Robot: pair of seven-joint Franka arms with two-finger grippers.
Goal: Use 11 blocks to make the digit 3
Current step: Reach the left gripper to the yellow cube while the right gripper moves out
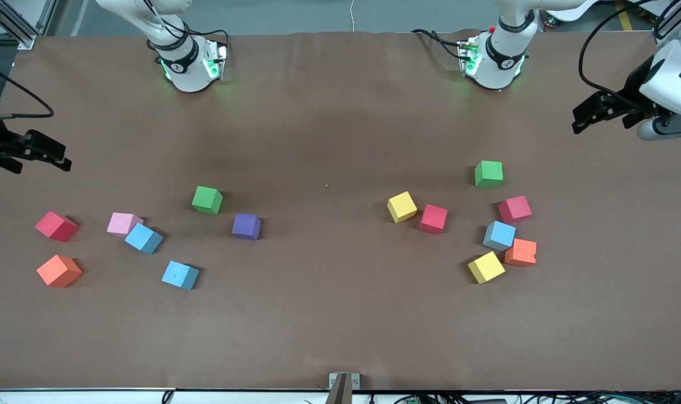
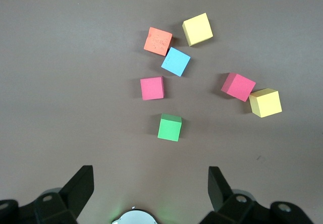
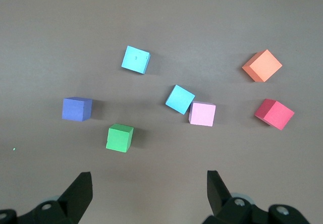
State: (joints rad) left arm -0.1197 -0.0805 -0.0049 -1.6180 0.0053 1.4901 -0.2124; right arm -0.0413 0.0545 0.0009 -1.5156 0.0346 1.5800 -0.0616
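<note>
The blocks lie scattered in two loose groups; no digit 3 figure shows. Toward the right arm's end are a red block, pink, two light blue, orange, green and purple. Toward the left arm's end are green, yellow, two red, light blue, orange and yellow. My left gripper hangs open and empty above its group. Open and empty too, my right gripper hovers over the other group.
A brown mat covers the table, with a wide bare stretch between the two groups. Both arm bases stand along the edge farthest from the front camera. A small bracket sits at the nearest edge.
</note>
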